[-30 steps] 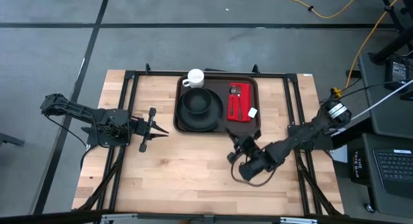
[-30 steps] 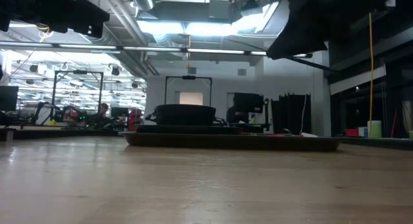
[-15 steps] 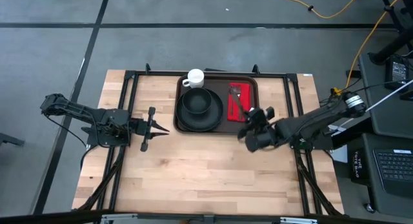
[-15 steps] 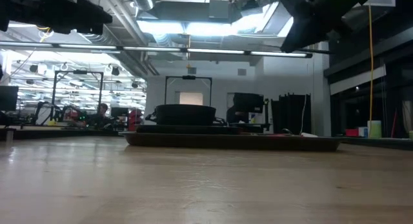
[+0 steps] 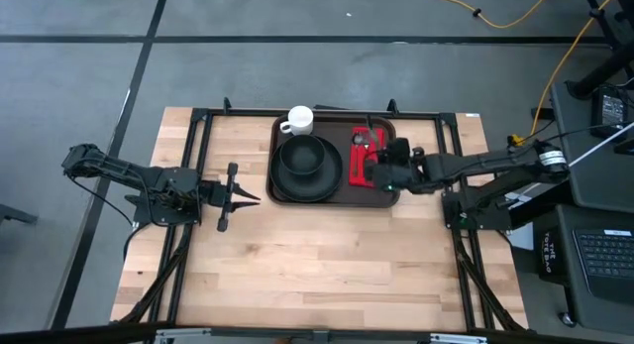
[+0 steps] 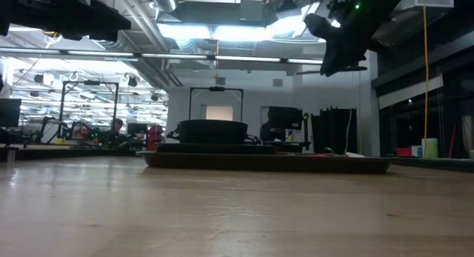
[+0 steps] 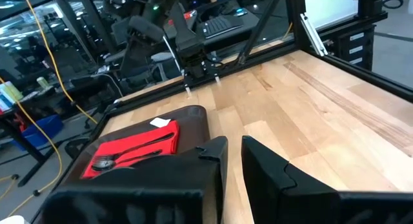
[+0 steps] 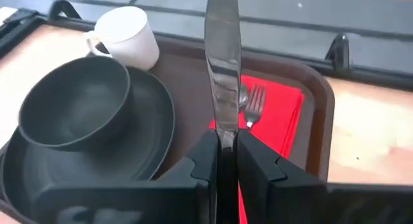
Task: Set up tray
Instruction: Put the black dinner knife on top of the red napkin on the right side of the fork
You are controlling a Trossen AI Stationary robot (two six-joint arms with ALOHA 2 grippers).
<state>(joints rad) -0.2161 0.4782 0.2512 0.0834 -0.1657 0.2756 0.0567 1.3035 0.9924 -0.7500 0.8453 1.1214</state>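
The tray (image 5: 335, 158) sits at the far middle of the table (image 5: 297, 265). On it lie a black plate (image 5: 287, 185) carrying a black bowl (image 5: 302, 158), a white mug (image 5: 299, 119) at the far left corner, and a red napkin (image 5: 370, 156) on the right side with a fork (image 8: 253, 108) and spoon on top. The right gripper (image 8: 224, 150) is suspended above the napkin; its fingers are closed tight on a knife (image 8: 222, 62), which projects forward over the tray. The left gripper (image 5: 243, 196) waits over bare table just left of the tray, its fingers (image 7: 216, 161) nearly closed with a narrow gap, holding nothing.
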